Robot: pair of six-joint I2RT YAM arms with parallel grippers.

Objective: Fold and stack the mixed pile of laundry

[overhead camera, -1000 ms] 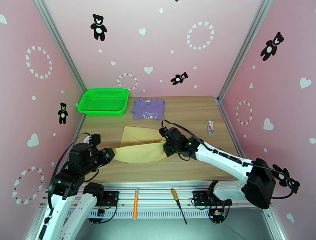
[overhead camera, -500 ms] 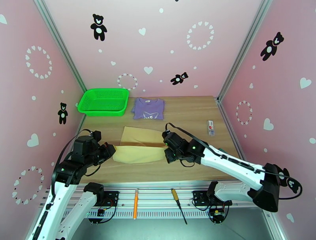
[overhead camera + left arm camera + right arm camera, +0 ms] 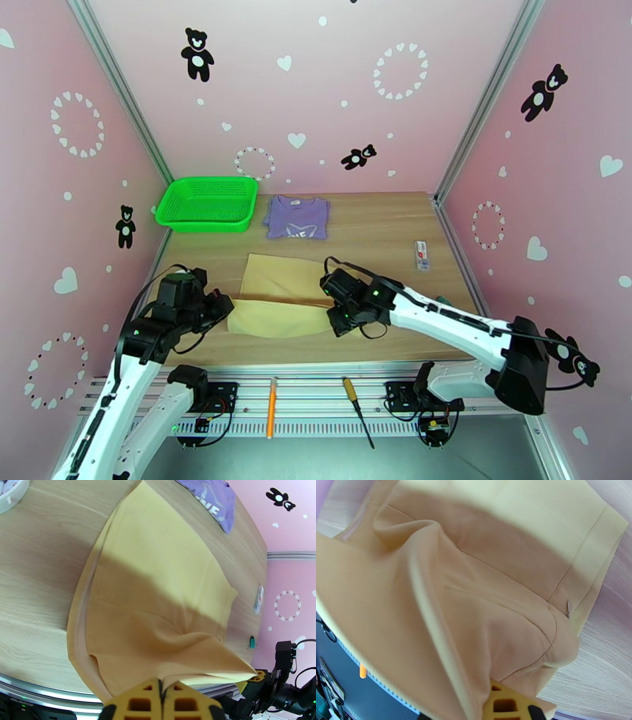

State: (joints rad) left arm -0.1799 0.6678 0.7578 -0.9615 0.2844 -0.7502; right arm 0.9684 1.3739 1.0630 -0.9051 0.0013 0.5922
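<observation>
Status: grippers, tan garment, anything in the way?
Left gripper shut on tan garment, near-left corner; right gripper shut on near-right. Near edge lifted, mid-fold. Purple shirt lies beyond, apart; nothing blocking.

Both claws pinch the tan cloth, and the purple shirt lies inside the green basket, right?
No: the top view shows the purple shirt on the table beside the green basket, not inside. The left gripper and right gripper do pinch the tan cloth.

Matt tan cloth garment (image 3: 276,316); smooth wood-grain table (image 3: 379,229)
</observation>
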